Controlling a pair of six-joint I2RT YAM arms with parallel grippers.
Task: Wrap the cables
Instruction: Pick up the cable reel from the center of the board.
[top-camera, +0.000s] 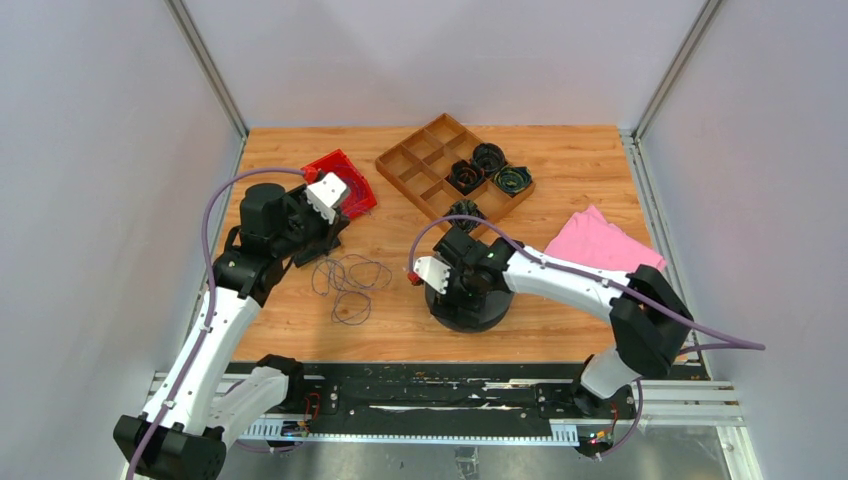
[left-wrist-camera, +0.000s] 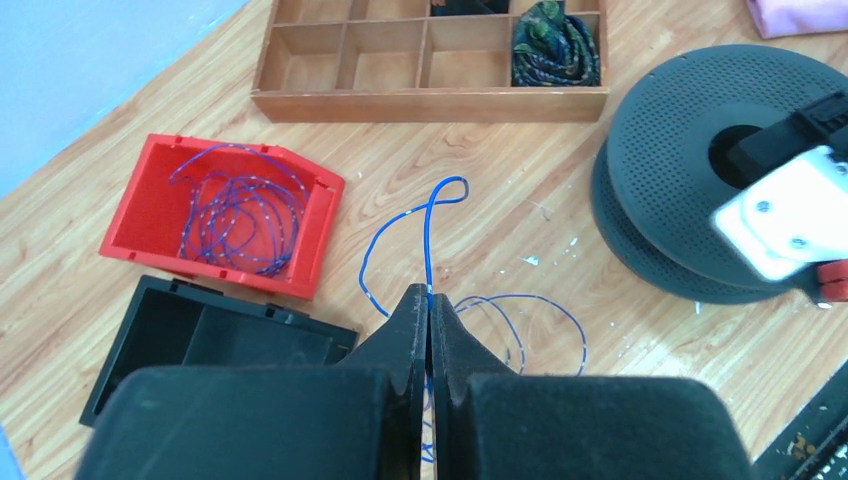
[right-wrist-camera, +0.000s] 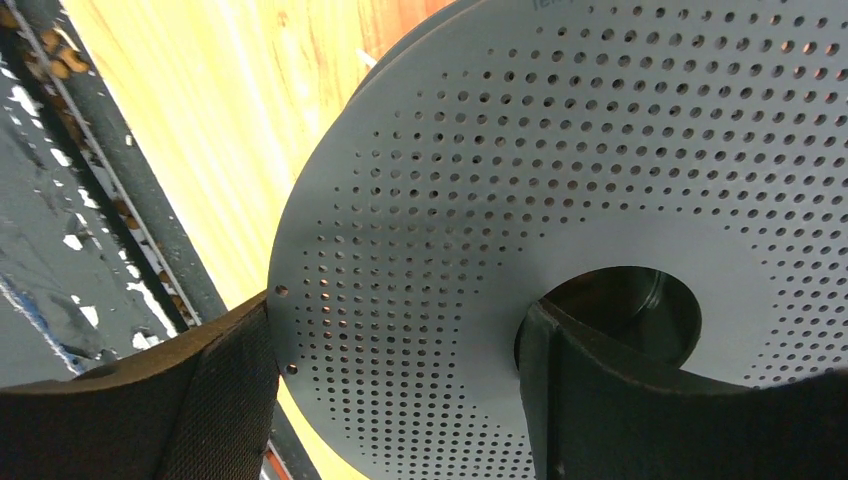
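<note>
The left gripper (left-wrist-camera: 428, 305) is pressed together, and a thin blue cable (left-wrist-camera: 429, 250) is pinched between its tips. From the tips the cable is led up into a small loop. The rest of it is spread in loose curls on the wooden desk (left-wrist-camera: 480, 150), between the black box (left-wrist-camera: 200, 335) and the grey spool (left-wrist-camera: 680, 170).

A second cable (left-wrist-camera: 235, 215) is heaped loosely inside the red bin (left-wrist-camera: 130, 215), which is placed just beside the black box. Coiled cables (left-wrist-camera: 555, 45) are kept in some compartments of the wooden tray (left-wrist-camera: 430, 103), at the far side of the desk. The other compartments that can be seen are bare. A pink cloth (top-camera: 600, 242) is laid on the desk to the right of the tray.

The right gripper (right-wrist-camera: 395, 390) is held over the spool with its fingers spread wide. One finger is set at the outer rim of the perforated upper disc, and the other is placed in the centre hole. The disc is squeezed between them.
</note>
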